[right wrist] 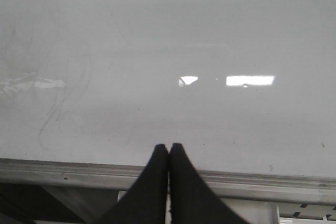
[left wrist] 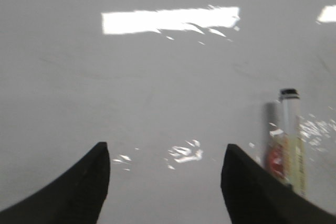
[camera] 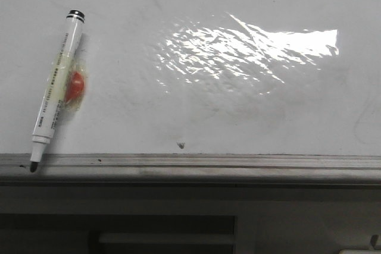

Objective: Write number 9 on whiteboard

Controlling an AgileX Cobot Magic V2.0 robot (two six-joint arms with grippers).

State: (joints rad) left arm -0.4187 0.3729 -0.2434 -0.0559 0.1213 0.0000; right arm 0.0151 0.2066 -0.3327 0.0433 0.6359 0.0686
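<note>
The whiteboard [camera: 238,105] fills the front view, glossy with a bright glare patch and a grey edge rail [camera: 196,165]. No number 9 shows on it. A white marker pen [camera: 58,87] with a red blob lies on the board at the left, black tip down over the rail. My left gripper [left wrist: 165,153] is open and empty over the bare board [left wrist: 157,87], with the marker pen [left wrist: 289,140] just beside its one finger. My right gripper [right wrist: 169,146] is shut and empty above the board's rail [right wrist: 73,174]. Neither gripper shows in the front view.
A small dark speck [camera: 180,144] sits on the board just above the rail. Faint smudges mark the board [right wrist: 58,103]. Below the rail are dark frame parts and a pale bar [camera: 166,237].
</note>
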